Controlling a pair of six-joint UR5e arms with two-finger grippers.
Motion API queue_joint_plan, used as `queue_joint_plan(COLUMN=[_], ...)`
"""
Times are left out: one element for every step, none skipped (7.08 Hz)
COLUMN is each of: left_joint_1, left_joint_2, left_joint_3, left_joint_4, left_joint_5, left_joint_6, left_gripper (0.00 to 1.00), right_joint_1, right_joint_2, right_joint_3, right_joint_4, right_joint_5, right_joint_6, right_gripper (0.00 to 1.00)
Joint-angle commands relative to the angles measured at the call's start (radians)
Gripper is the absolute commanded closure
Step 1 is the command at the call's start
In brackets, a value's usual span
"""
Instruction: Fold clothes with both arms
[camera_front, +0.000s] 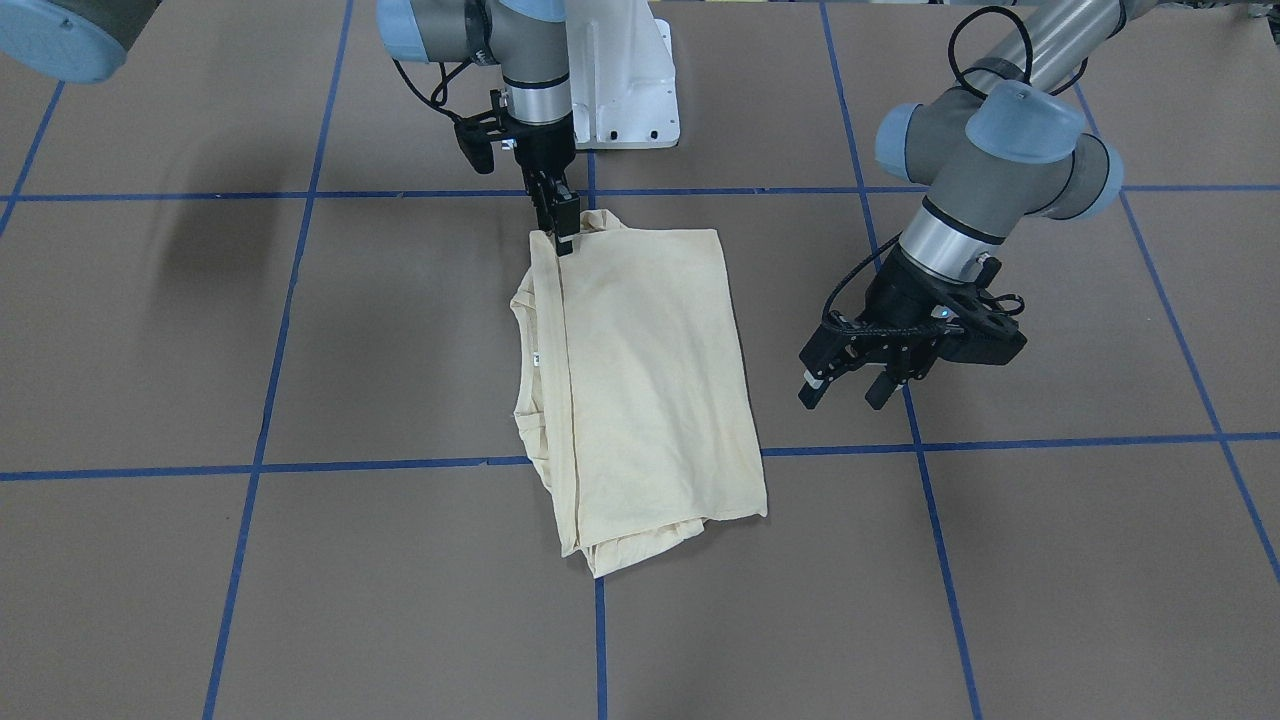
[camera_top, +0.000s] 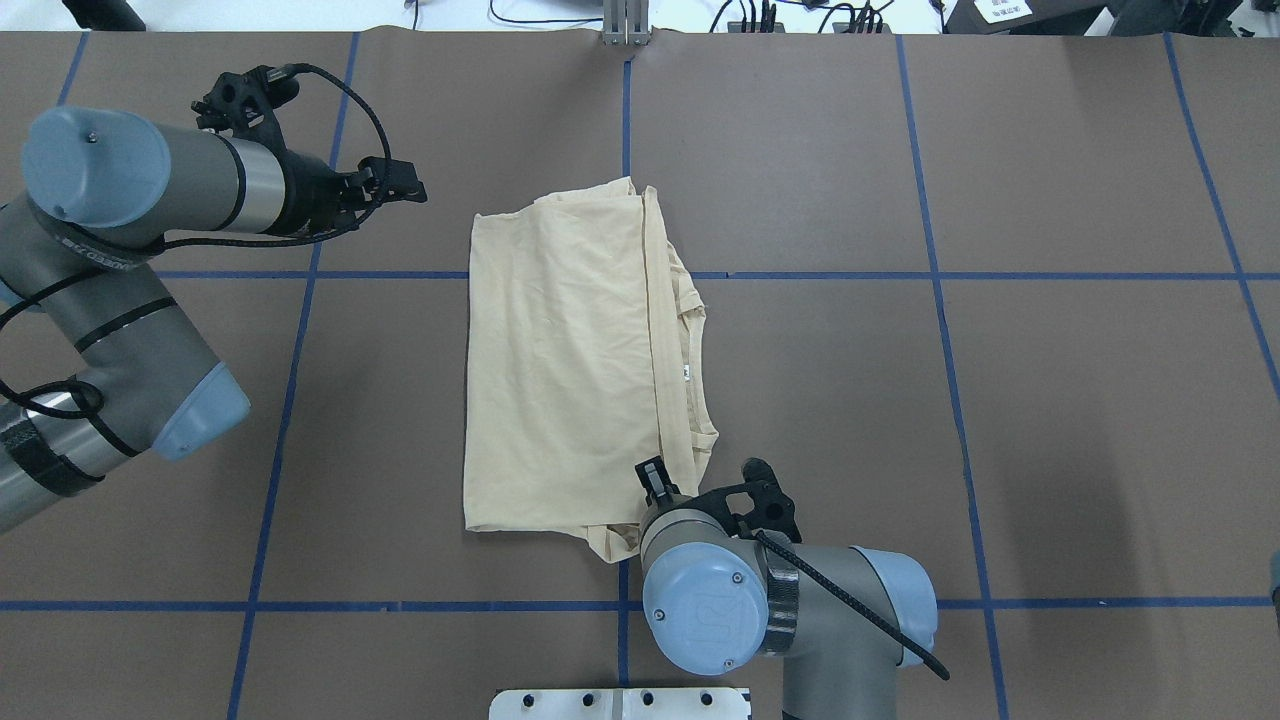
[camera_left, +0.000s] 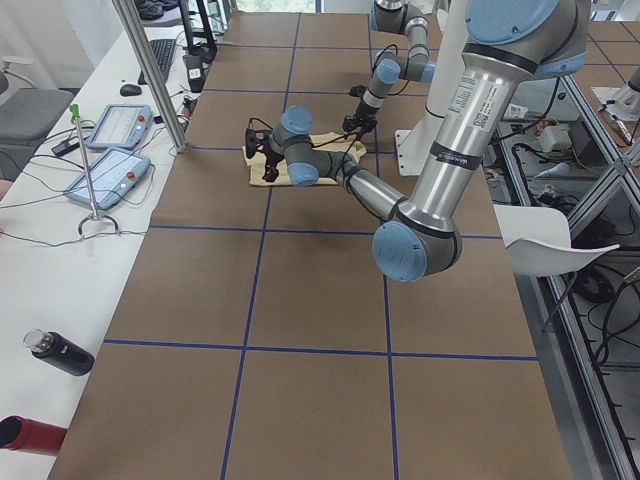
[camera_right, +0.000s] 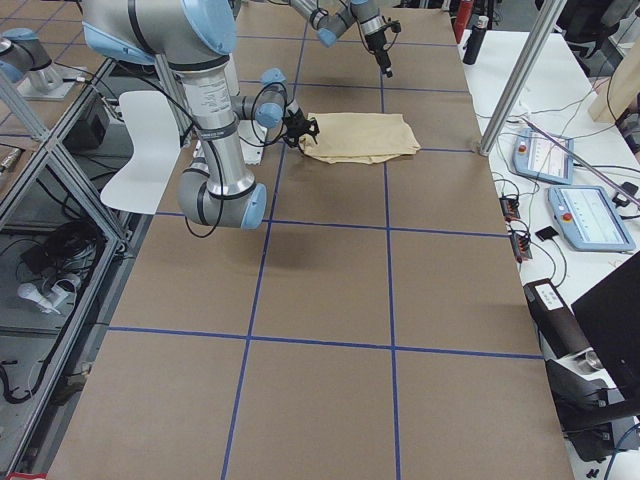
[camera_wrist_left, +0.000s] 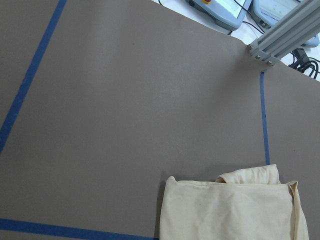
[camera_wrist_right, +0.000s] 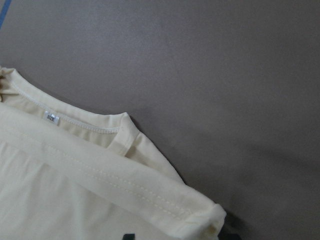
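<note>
The cream-yellow shirt (camera_front: 640, 380) lies folded into a long rectangle at the table's middle, its print hidden; it also shows in the overhead view (camera_top: 560, 370). The collar and white neck tag (camera_wrist_right: 51, 117) peek out along one long edge. My right gripper (camera_front: 560, 240) points straight down at the shirt's corner nearest the robot, and its fingers are partly open at the folded edge there. My left gripper (camera_front: 845, 392) is open and empty, hovering above bare table beside the shirt's other long side. The left wrist view shows only the shirt's far end (camera_wrist_left: 230, 210).
The white pedestal base (camera_front: 620, 90) stands just behind the right gripper. Blue tape lines (camera_top: 625, 150) grid the brown table. Teach pendants (camera_left: 115, 125), a metal post (camera_left: 150, 75) and bottles (camera_left: 60, 352) line the far side.
</note>
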Motion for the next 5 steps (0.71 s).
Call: queue_joint_plan(left_joint_1=[0.002,0.003,0.003,0.003,0.003], left_joint_2=[0.000,-0.002,-0.003,-0.003,-0.005], left_joint_3=[-0.001,-0.001,-0.001,0.000,-0.001], left_joint_4=[0.000,0.000,0.000,0.000,0.000], left_joint_5=[0.001,0.001,0.001,0.001,0.001], left_joint_6=[-0.010,-0.030,-0.030,-0.030,-0.030], left_gripper=[0.00,0.00,0.00,0.00,0.00], right_joint_1=[-0.003,-0.003,-0.004,-0.006,-0.006], right_joint_2=[0.003,0.001,0.004,0.006,0.004], right_joint_3=[-0.006,-0.006,-0.006,-0.006,-0.006], right_joint_4=[-0.022,-0.022,-0.039,-0.048,-0.048], right_joint_5=[0.010,0.011,0.017,0.020,0.021], right_joint_6=[-0.001,-0.001,-0.001,-0.001,-0.001], right_gripper=[0.30,0.30,0.28,0.28,0.31])
